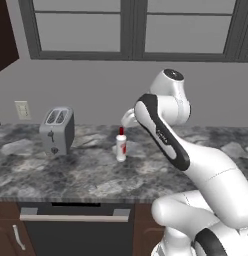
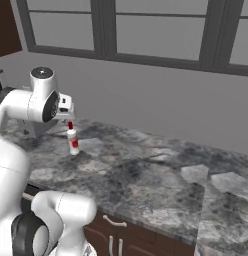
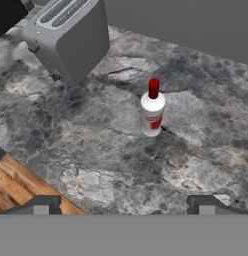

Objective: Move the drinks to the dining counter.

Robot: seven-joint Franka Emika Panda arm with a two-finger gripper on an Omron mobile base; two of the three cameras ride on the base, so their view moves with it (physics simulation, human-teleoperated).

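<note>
A small white bottle with a red cap (image 1: 121, 147) (image 2: 73, 141) (image 3: 153, 112) stands upright on the marbled worktop (image 1: 96, 175) under the windows. My gripper (image 3: 123, 206) hovers above and slightly in front of it, open, its two fingertips (image 3: 42, 205) far apart with nothing between them. From the base views the hand (image 1: 127, 118) (image 2: 64, 107) sits just over the bottle's cap, not touching it. The blue-capped bottle and the dining counter are out of view.
A silver two-slot toaster (image 1: 57, 130) (image 3: 71, 35) stands left of the bottle. Behind them runs a grey wall with an outlet (image 1: 22, 110). The worktop's front edge drops to dark cabinets (image 2: 126, 230) and a handled appliance front (image 1: 73, 215).
</note>
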